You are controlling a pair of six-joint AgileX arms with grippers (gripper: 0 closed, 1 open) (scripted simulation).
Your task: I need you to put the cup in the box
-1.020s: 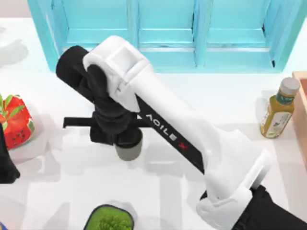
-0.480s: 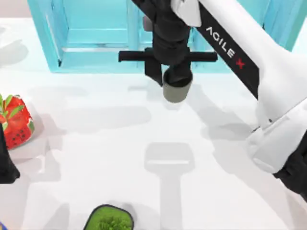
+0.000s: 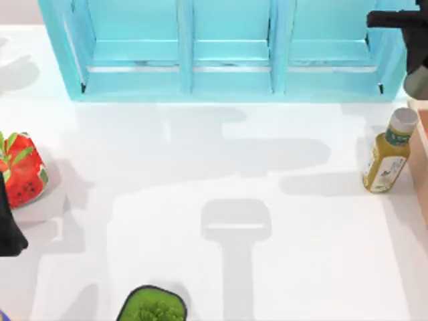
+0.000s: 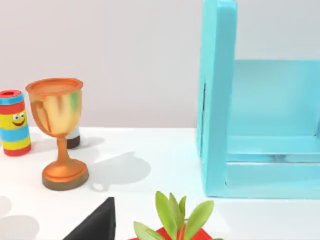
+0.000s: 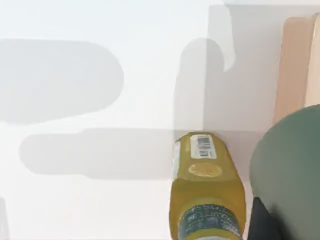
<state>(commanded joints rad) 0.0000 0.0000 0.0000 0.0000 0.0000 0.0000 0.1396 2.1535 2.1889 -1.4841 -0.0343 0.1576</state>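
The cup [image 3: 419, 85] is a dark olive-grey round cup held at the top view's far right edge, just beyond the yellow bottle's cap. My right gripper [image 3: 418, 69] is shut on it, its black crossbar in front of the cabinet. In the right wrist view the cup [image 5: 292, 172] looms large beside a black finger [image 5: 262, 223], hanging over the edge of the box [image 5: 299, 65]. The box [image 3: 421, 150] is a tan wall at the table's right edge. My left gripper [image 3: 7, 227] is parked at the left edge.
A yellow bottle [image 3: 386, 152] stands just left of the box, close below the cup. A turquoise shelf cabinet [image 3: 221, 47] spans the back. A strawberry-like object [image 3: 20, 170] sits at left, a green plant pot [image 3: 152, 307] at the front. A goblet [image 4: 59, 132] and striped can [image 4: 14, 122] stand far left.
My right arm has lifted the cup from the table's middle and swung it right, past the cabinet front, to the far right edge by the bottle and box. The left arm has not moved.
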